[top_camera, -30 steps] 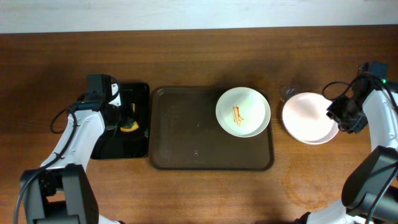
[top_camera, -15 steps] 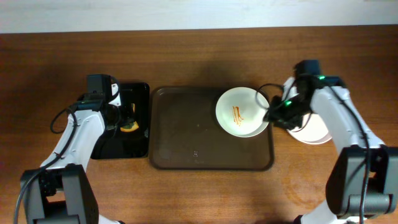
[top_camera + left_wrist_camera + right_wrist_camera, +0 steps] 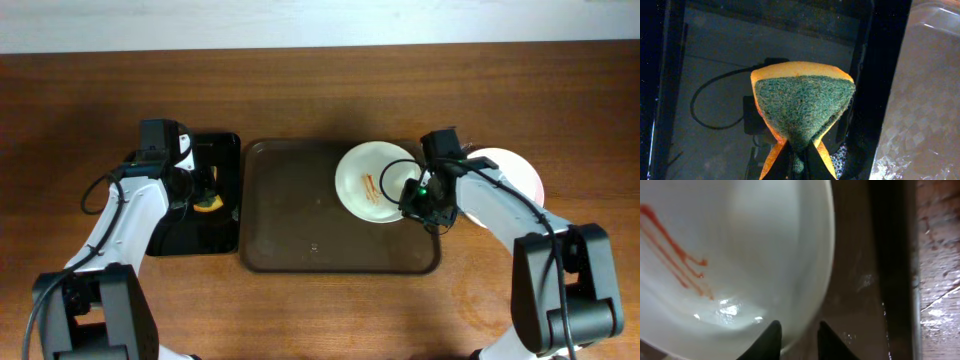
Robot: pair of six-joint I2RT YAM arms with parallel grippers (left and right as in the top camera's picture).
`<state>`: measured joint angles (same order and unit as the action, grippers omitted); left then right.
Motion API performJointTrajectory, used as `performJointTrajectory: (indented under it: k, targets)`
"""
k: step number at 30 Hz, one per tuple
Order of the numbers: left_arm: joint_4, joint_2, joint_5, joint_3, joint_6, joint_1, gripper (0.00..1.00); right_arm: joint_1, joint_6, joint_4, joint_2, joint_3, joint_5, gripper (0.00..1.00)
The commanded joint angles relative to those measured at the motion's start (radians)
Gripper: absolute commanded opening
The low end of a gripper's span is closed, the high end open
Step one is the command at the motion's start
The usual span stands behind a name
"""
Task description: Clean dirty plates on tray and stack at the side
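Observation:
A white plate (image 3: 365, 180) with orange-red sauce streaks lies at the right end of the dark brown tray (image 3: 300, 225). My right gripper (image 3: 424, 200) is at its right rim. In the right wrist view its fingers (image 3: 797, 326) straddle the rim of the plate (image 3: 740, 255), one inside and one outside, closing on it. Whether another plate lies under it I cannot tell. A clean white plate (image 3: 515, 170) sits on the table right of the tray, partly hidden by my right arm. My left gripper (image 3: 203, 195) is shut on an orange and green sponge (image 3: 802, 107).
A smaller black tray (image 3: 215, 238) lies left of the brown tray, under my left gripper; it also shows in the left wrist view (image 3: 715, 50). The brown tray's raised rim (image 3: 887, 280) runs just right of my right gripper.
My right arm swung left from the side plate to the streaked plate's rim. That plate shifted a little left. The left arm has not moved.

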<state>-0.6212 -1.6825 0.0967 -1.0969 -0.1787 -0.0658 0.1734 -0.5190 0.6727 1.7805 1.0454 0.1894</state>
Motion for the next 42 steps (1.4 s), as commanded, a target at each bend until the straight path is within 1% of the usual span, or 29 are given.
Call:
performJointTrajectory:
  k: [1,4,6,7,9,10,11,12,14,15,17,20,25,30,33,35,36,38,40,42]
  targets:
    - [0.002,-0.006,0.000,0.003,0.012,-0.003,0.00,0.021,-0.022,0.000,0.000,-0.032,-0.021,0.18]
    - [0.003,-0.006,0.000,0.003,0.012,-0.003,0.00,0.045,-0.021,0.000,0.000,-0.037,-0.018,0.08]
    - [0.013,-0.006,0.004,0.002,0.021,-0.003,0.00,0.071,-0.021,-0.010,0.000,-0.037,-0.016,0.06]
    - [0.023,-0.004,0.006,0.001,0.044,-0.003,0.00,0.087,-0.021,-0.019,0.000,-0.037,-0.016,0.06]
    - [0.029,0.006,0.045,-0.012,0.072,-0.003,0.00,0.121,-0.021,-0.053,0.000,-0.037,-0.014,0.06]
    - [0.029,0.013,0.082,-0.019,0.074,-0.002,0.00,0.130,-0.021,-0.064,0.000,-0.037,-0.014,0.06]
    - [0.030,0.022,0.157,-0.026,0.098,-0.002,0.00,0.148,-0.022,-0.089,0.000,-0.037,-0.014,0.06]
    - [0.034,0.031,0.261,-0.030,0.126,0.001,0.00,0.159,-0.035,-0.110,0.000,-0.036,-0.014,0.06]
    - [0.041,0.039,0.420,-0.030,0.128,0.019,0.00,0.170,-0.077,-0.159,0.000,-0.036,-0.014,0.06]
    - [0.040,0.038,0.481,-0.030,0.127,0.036,0.00,0.170,-0.095,-0.177,0.000,-0.037,-0.014,0.06]
    - [0.032,0.038,0.539,-0.030,0.095,0.079,0.00,0.170,-0.104,-0.191,0.000,-0.037,-0.014,0.06]
    - [0.037,0.025,0.544,-0.030,0.005,0.178,0.00,0.170,-0.103,-0.187,0.000,-0.037,-0.013,0.07]
    - [0.090,-0.041,0.544,-0.029,-0.085,0.318,0.00,0.170,-0.103,-0.179,0.000,-0.037,-0.014,0.07]
    - [0.188,-0.153,0.544,-0.030,-0.248,0.453,0.00,0.170,-0.103,-0.168,0.000,-0.037,-0.014,0.07]
    - [0.264,-0.200,0.544,-0.029,-0.302,0.512,0.00,0.170,-0.103,-0.168,0.000,-0.037,-0.014,0.07]
    - [0.309,-0.220,0.542,-0.029,-0.307,0.547,0.00,0.170,-0.103,-0.167,0.000,-0.037,-0.014,0.06]
    - [0.323,-0.230,0.522,-0.030,-0.315,0.562,0.00,0.170,-0.103,-0.164,0.000,-0.037,-0.014,0.07]
    - [0.324,-0.243,0.427,-0.029,-0.352,0.590,0.00,0.170,-0.103,-0.161,0.000,-0.037,-0.014,0.07]
    - [0.325,-0.257,0.369,-0.029,-0.387,0.604,0.00,0.170,-0.103,-0.159,0.000,-0.037,-0.013,0.06]
    - [0.325,-0.273,0.294,-0.030,-0.390,0.605,0.00,0.170,-0.103,-0.156,0.000,-0.037,-0.014,0.06]
